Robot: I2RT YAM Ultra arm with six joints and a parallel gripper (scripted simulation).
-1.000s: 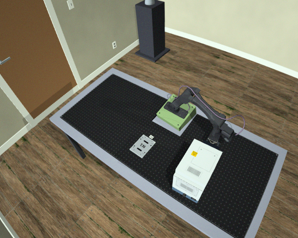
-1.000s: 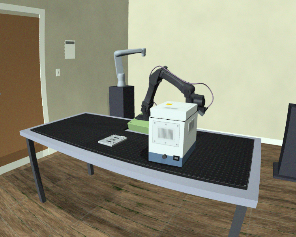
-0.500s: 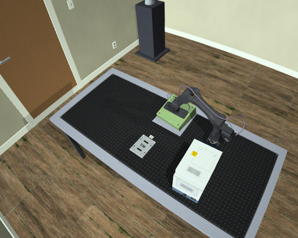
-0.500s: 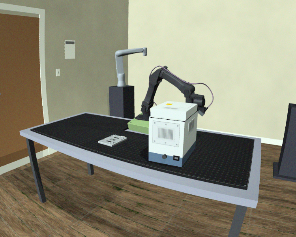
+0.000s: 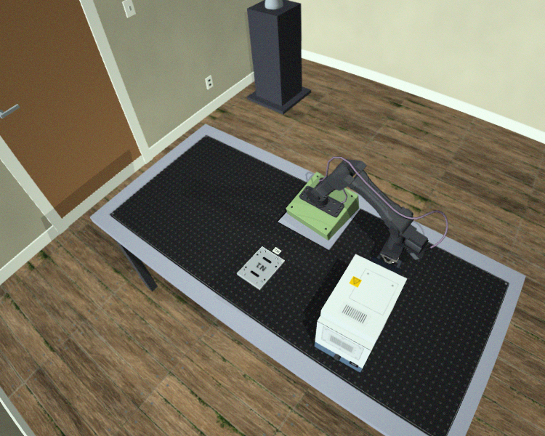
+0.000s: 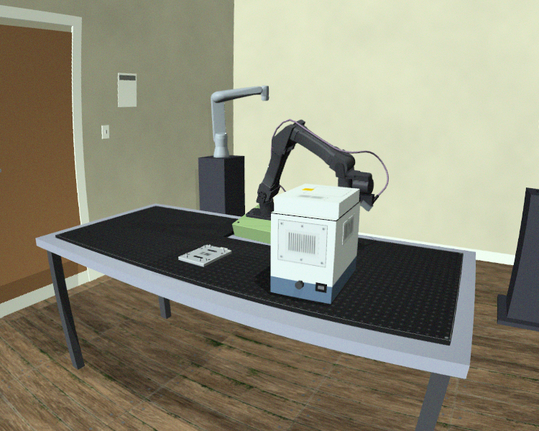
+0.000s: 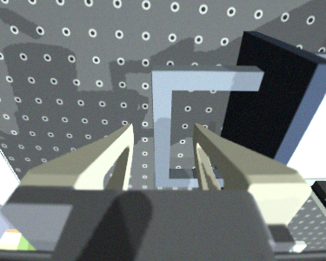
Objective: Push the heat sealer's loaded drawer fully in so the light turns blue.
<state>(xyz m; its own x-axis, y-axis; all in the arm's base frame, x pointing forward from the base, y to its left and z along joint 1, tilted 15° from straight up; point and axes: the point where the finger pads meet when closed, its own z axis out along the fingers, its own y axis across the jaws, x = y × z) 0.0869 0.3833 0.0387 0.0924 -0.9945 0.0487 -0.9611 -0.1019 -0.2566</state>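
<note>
The gripper (image 5: 389,259) (image 7: 163,130) stands part-way open, its two pale fingers apart and nothing held. In the wrist view, the long bar of a blue-grey handle (image 7: 163,126) runs up and down across the gap between the fingertips, square to the line on which they close. Whether it lies fully within their reach is hard to judge. The handle's two short legs run right to the dark drawer front (image 7: 267,96), and the white heat sealer (image 5: 366,304) (image 6: 302,241) (image 7: 319,139) stands beyond. The push therefore appears to call for travel to the right in that view, across the bar's length and into the housing, rather than along the bar. From above, the lone arm (image 5: 381,201) (image 6: 320,146) reaches the sealer's drawer end, near the table's far edge. How far out the drawer sits cannot be told; light, sheet and sealing frame are out of sight. An off-centre shove could turn the unfixed sealer.
</note>
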